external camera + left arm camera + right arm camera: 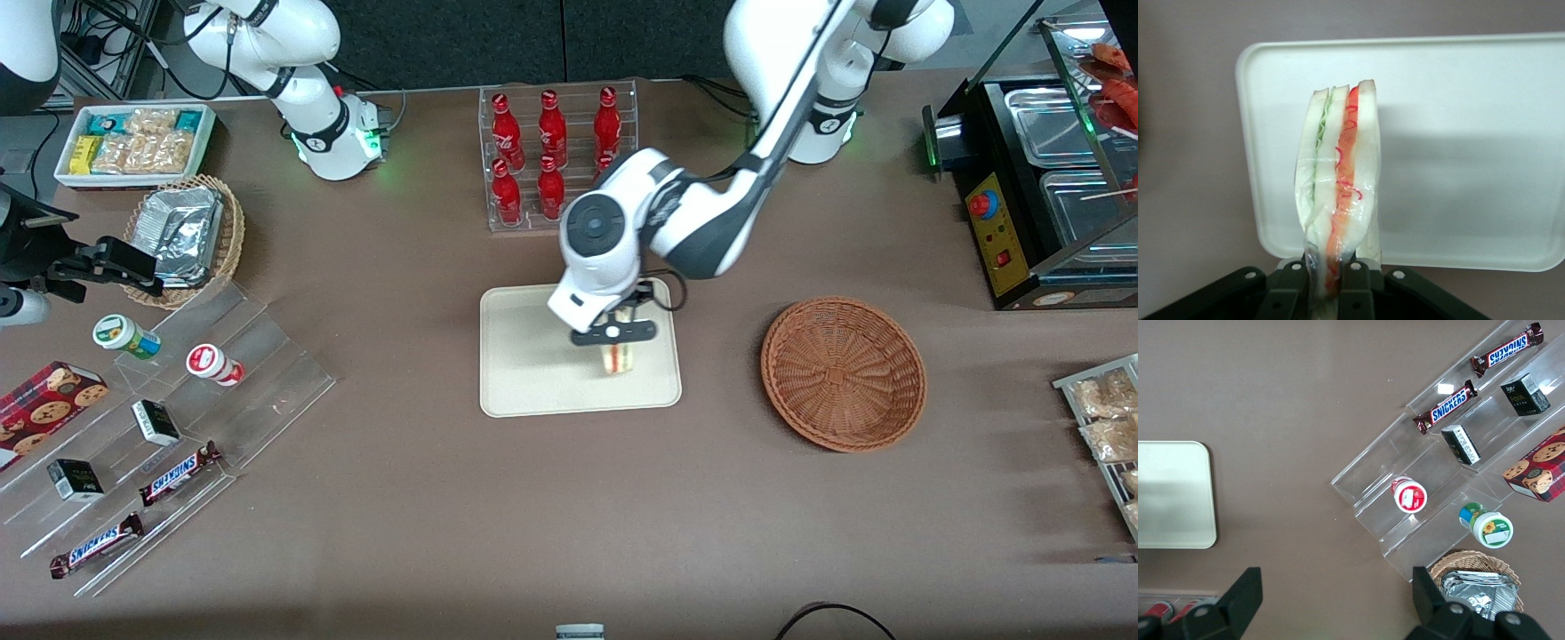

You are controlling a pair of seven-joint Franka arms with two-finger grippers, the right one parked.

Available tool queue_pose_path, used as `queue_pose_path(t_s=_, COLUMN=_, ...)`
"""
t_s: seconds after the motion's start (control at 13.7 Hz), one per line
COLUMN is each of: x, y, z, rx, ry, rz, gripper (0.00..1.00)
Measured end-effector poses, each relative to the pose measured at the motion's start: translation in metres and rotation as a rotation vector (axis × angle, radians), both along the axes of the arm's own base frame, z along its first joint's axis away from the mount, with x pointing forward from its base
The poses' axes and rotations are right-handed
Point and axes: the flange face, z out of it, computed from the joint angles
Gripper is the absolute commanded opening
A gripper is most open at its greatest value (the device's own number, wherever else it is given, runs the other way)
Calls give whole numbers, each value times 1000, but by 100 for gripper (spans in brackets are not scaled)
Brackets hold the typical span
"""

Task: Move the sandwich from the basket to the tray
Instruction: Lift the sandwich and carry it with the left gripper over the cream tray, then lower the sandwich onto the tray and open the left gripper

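Note:
My left gripper (pixel 618 345) hangs over the cream tray (pixel 524 373), shut on the sandwich (pixel 617 357). In the left wrist view the wrapped sandwich (pixel 1338 180) stands on edge between the black fingers (pixel 1290 293), its green and red filling layers facing the camera, with the tray (pixel 1471 147) below it. Whether the sandwich touches the tray I cannot tell. The reddish-brown wicker basket (pixel 843 372) sits beside the tray toward the working arm's end of the table and holds nothing. The tray's corner (pixel 1171 493) also shows in the right wrist view.
A clear rack of red bottles (pixel 556 151) stands farther from the front camera than the tray. An acrylic stepped shelf (pixel 151 427) with snack bars, boxes and cups, a tan basket of foil packets (pixel 187 236) and a white bin (pixel 133 142) lie toward the parked arm's end. A black warmer (pixel 1040 187) stands past the basket.

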Motion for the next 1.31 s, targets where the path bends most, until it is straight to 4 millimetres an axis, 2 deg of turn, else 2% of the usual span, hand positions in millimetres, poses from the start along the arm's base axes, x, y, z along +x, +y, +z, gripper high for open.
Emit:
queue_pose_path(t_s=0.15, x=-7, y=-17, z=-17, rx=-7, ry=-6, rz=-23, gripper=0)
queue_pose_path(t_s=0.44, x=-16, y=-31, z=-47, rx=-7, ry=-3, rz=-46, gripper=0)
queue_pose_path(t_s=0.88, x=-25, y=-42, z=-62, rx=-14, ry=-8, rz=-65, gripper=0)
queue_pose_path(t_s=0.95, x=-28, y=-45, z=-69, rx=-14, ry=-8, rz=-69, gripper=12)
queue_pose_path(t_s=1.02, x=-30, y=-47, z=-76, rx=-11, ry=-6, rz=-71, gripper=39)
queue_pose_path(t_s=1.09, x=-31, y=-48, z=-82, rx=-10, ry=-4, rz=-72, gripper=79)
queue_pose_path(t_s=1.17, x=-31, y=-48, z=-87, rx=-9, ry=-3, rz=-71, gripper=99)
queue_pose_path(t_s=1.31, x=-29, y=-49, z=-86, rx=-11, ry=-6, rz=-69, gripper=100)
